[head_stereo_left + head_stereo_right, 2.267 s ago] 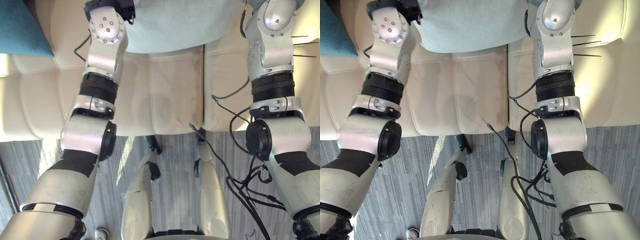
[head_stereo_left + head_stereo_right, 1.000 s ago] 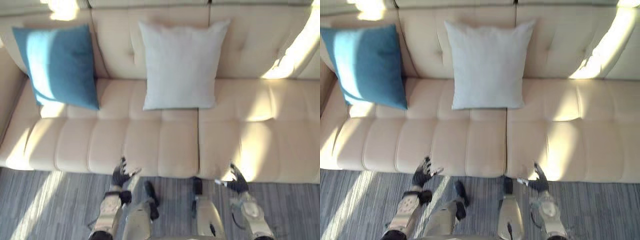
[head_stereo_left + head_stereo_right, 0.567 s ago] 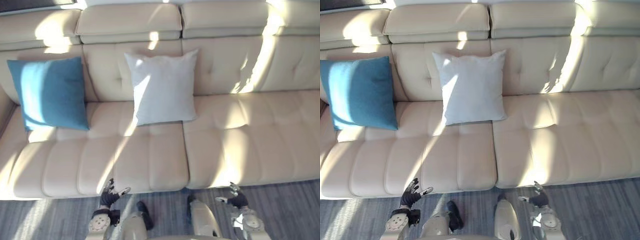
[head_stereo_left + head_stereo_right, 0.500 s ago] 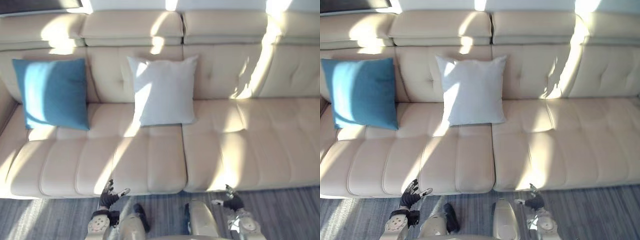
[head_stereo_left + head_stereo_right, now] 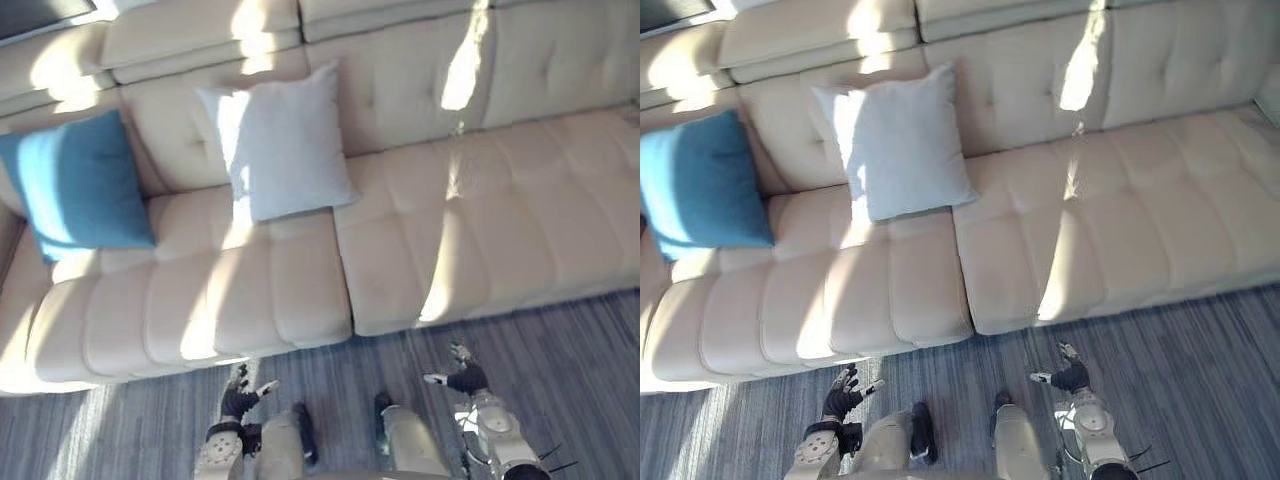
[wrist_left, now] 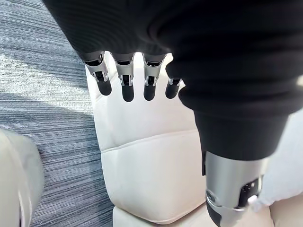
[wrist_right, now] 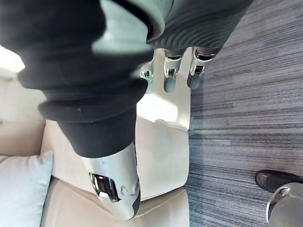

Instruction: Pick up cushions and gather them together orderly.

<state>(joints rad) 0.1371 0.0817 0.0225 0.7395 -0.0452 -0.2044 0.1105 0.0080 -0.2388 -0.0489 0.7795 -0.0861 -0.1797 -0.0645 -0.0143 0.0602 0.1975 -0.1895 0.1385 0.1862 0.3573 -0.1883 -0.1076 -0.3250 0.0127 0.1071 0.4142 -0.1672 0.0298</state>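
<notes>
Left hand (image 5: pixel 240 396) hangs low over the floor (image 5: pixel 570 335), fingers (image 6: pixel 124 87) straight and slightly spread, nothing in it. Right hand (image 5: pixel 463 379) is the same: loosely extended, empty, over the floor just short of the sofa (image 5: pixel 480 230) front edge.

Neither hand touches a cushion. White cushion (image 5: pixel 280 140) is well ahead of the left hand and a little toward the right-hand side, standing on the seat and leaning on the backrest. Blue cushion (image 5: pixel 75 185) is well ahead and off to the left hand's outer side, also propped on the backrest near the sofa's end. The two sit near each other, with a strip of bare backrest between them, not touching. Seat ahead of the right hand is bare.

Handling, judged: both cushions look soft, light and squashy, with a woven cover that should not slip, and nothing breakable. One pinched corner would likely let a cushion droop and swing. Better to take the side edges, one hand on each, or curl the fingers round the top edge and press into the filling. The white one looks the easier to shift toward the blue.
</notes>
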